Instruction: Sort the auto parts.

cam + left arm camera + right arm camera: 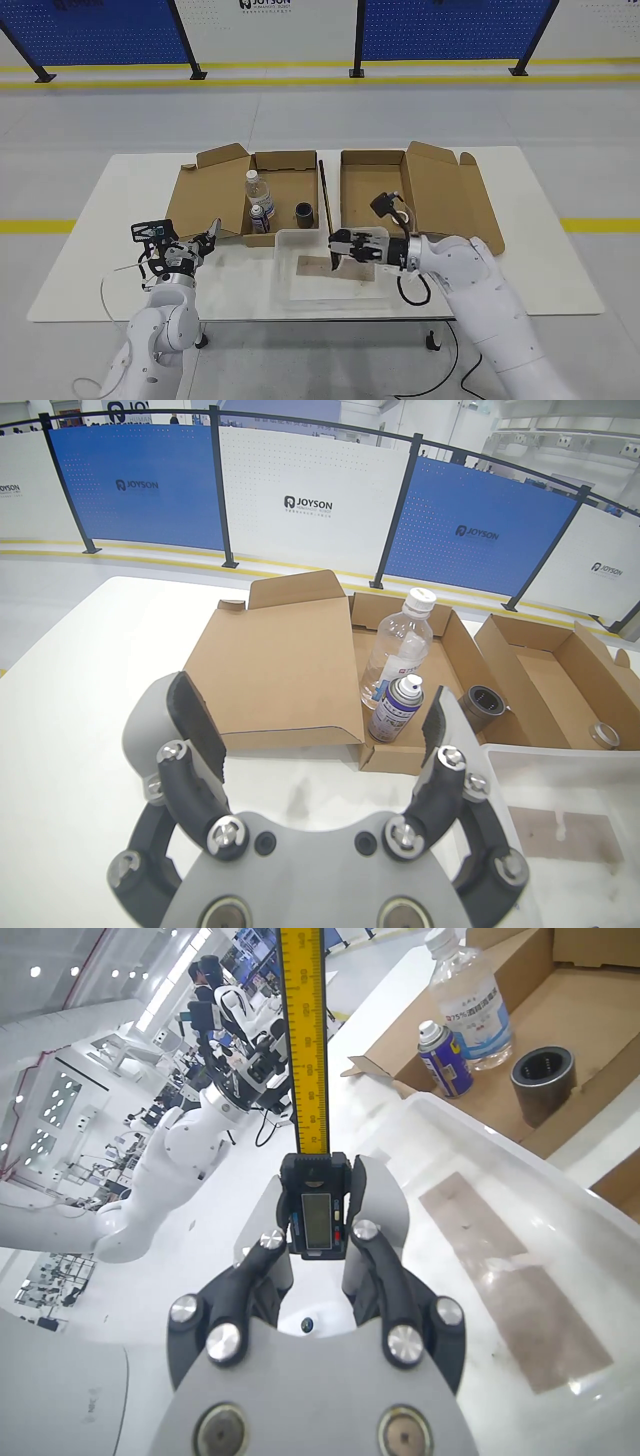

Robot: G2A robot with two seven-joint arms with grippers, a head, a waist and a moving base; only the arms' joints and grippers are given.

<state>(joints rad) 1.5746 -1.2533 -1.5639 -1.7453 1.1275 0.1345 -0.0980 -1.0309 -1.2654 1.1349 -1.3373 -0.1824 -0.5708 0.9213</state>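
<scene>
My right gripper [317, 1168] is shut on the black display body of a digital caliper [318, 1223]. Its yellow scale bar [304, 1028] sticks out past the fingers. In the top view this gripper [338, 247] hangs over the clear plastic bin [300, 233], and the caliper [325, 200] runs back between the two cardboard boxes. My left gripper [315, 695] stands open and empty above the table, in front of the left box's flap [280, 670]; the top view has it [207, 238] at the left. A dark metal cylinder [484, 700], a spray can [397, 710] and a clear bottle [400, 645] stand in the left box [285, 165].
The right cardboard box [372, 200] lies open with its lid flaps [450, 200] spread to the right; a small silver ring [604, 735] lies in it. A brownish patch [510, 1288] shows on the bin's floor. Bare white table [110, 250] stretches to the left and front.
</scene>
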